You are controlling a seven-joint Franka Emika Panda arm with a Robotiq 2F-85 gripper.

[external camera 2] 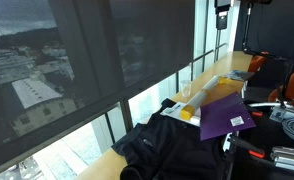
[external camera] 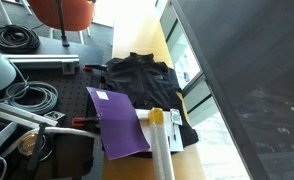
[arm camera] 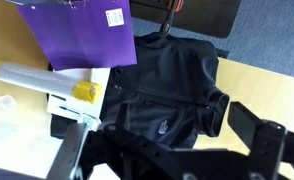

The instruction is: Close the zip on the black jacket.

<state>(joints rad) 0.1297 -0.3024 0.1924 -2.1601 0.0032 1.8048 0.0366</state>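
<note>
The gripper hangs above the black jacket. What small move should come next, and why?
Probably lower the gripper toward the front centre of the black jacket. In the wrist view the jaws stand apart, hold nothing, and are not yet touching the fabric; the zip is hard to make out from here, so coming nearer should help.

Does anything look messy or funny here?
The black jacket is rumpled, with one sleeve bunched at its side, and the purple folder seems to lie against its edge. Nothing looks spilled or broken.
</note>
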